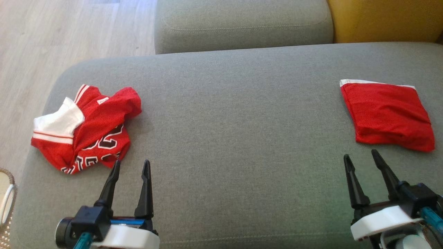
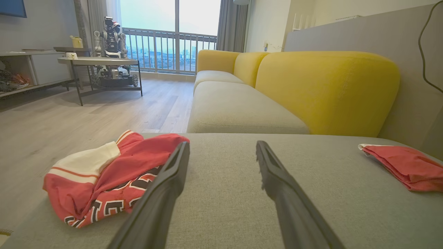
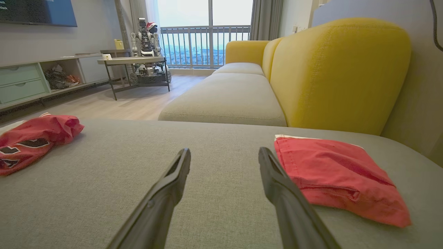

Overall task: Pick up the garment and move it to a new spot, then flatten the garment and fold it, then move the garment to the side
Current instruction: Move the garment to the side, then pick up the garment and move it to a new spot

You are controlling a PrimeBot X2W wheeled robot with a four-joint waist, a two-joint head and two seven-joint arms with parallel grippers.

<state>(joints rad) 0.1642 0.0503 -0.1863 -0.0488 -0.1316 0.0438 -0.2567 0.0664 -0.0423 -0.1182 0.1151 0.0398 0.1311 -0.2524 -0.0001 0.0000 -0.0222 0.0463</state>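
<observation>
A: Where is the garment lying now?
B: On the left end of the grey fabric sofa seat. The crumpled red jersey with white trim and black-and-white lettering is a loose heap there, near the seat's left edge.
A: And the left claw?
B: The left claw hovers just beside the heap's near edge, its two dark fingers spread wide and holding nothing. The jersey lies ahead of it and a little to its left. The left fingertip does not touch the hem.
A: How does the heap lie?
B: Its longer side seems to run slanted, from near-left to far-right, so I judge that a short reach forward and leftward is needed.
A: The right side?
B: The right claw is also wide and empty, well apart from the jersey. Just beyond it lies a folded red cloth square with a white edge — it looks already finished. So the left arm is clearly the nearer one.
</observation>
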